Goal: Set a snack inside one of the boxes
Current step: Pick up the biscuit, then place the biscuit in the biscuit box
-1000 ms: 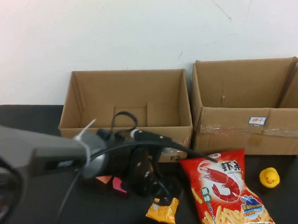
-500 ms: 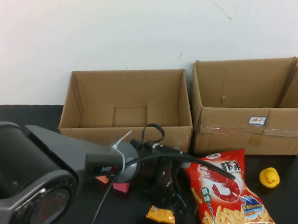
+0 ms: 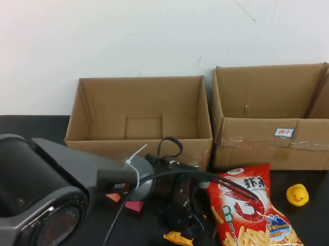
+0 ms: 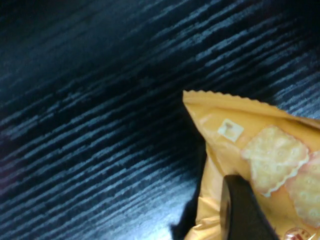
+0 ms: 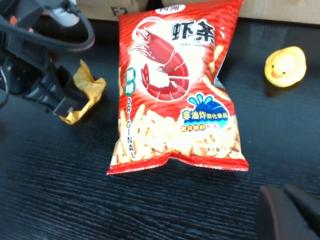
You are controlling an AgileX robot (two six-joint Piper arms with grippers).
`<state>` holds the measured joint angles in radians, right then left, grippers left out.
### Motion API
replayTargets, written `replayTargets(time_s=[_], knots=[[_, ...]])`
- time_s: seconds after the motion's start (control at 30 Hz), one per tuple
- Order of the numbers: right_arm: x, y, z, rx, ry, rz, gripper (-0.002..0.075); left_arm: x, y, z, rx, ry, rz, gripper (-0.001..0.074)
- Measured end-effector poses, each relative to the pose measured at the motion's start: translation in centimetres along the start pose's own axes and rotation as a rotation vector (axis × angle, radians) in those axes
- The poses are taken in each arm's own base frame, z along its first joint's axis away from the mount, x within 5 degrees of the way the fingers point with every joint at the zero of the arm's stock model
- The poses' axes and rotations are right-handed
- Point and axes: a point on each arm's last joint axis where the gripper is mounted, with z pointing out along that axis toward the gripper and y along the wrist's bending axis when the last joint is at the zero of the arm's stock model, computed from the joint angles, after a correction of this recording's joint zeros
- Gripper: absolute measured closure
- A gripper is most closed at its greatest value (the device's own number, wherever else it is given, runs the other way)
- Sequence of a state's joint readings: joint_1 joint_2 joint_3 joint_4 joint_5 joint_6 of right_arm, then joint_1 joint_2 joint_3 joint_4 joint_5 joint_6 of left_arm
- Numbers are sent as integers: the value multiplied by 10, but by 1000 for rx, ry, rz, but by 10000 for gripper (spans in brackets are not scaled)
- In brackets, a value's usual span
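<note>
A small yellow cracker packet point(image 3: 179, 239) lies on the black table in front of the left box point(image 3: 140, 113). My left gripper point(image 3: 184, 223) is lowered right over it, closing, with its fingers on either side of the packet. In the left wrist view one dark finger point(image 4: 243, 212) lies against the packet point(image 4: 250, 150). The right wrist view shows the packet point(image 5: 86, 92) crumpled between the left gripper's fingers point(image 5: 64, 106). A red shrimp-chip bag point(image 3: 252, 216) lies flat to the right. My right gripper point(image 5: 286, 212) is shut and empty, near the table's front right, out of the high view.
A second open cardboard box point(image 3: 275, 120) stands at the back right. A yellow rubber duck point(image 3: 297, 194) sits right of the chip bag. Pink and orange blocks point(image 3: 132, 205) lie left of my left gripper. The left arm's cable point(image 3: 216, 181) loops over the chip bag's top.
My left arm has swung right and come down onto the yellow packet, which is now mostly hidden under the gripper. The chip bag and the duck have not moved.
</note>
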<state>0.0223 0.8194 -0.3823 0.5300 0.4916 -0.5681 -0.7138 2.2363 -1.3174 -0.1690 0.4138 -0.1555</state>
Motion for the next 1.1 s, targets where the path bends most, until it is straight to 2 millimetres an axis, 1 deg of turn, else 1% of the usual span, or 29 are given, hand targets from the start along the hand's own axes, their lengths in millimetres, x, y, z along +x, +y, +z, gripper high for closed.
replayTargets(time_s=[0.17,0.23,0.33,0.47,0.57,0.63,0.7,0.77,0.83,0.9,0.97,1.0,1.03,1.1], knots=[[0,0,0,-1,-1,0,726,3,0,-9,-9,46,12,531],[0,0,0,-1,-1,-2,726,2,-1,-18,-12,60,20,531],[0,0,0,-2,-1,-4,726,0,-4,-39,-8,65,50,538],[0,0,0,-3,-2,-2,726,-4,-9,-84,11,37,108,540],[-1,0,0,-4,-6,3,726,-13,-16,-124,50,-61,132,540],[-1,0,0,-5,-10,8,726,-27,-24,-155,89,-182,146,540],[-1,0,0,-2,-16,9,726,-45,-31,-185,126,-340,159,540],[-2,0,0,0,-21,11,726,-65,-38,-210,153,-523,174,545],[-2,0,0,2,-24,11,726,-83,-43,-231,171,-700,178,545],[-2,0,0,2,-25,13,726,-99,-45,-240,185,-860,165,546],[-2,0,0,1,-25,9,726,-113,-47,-241,191,-994,155,547],[-2,0,0,1,-25,5,726,-120,-47,-240,190,-1069,151,548],[-2,0,0,1,-25,5,726,-125,-47,-233,186,-1106,149,548],[-2,0,0,1,-25,1,726,-133,-47,-216,161,-1164,180,548]])
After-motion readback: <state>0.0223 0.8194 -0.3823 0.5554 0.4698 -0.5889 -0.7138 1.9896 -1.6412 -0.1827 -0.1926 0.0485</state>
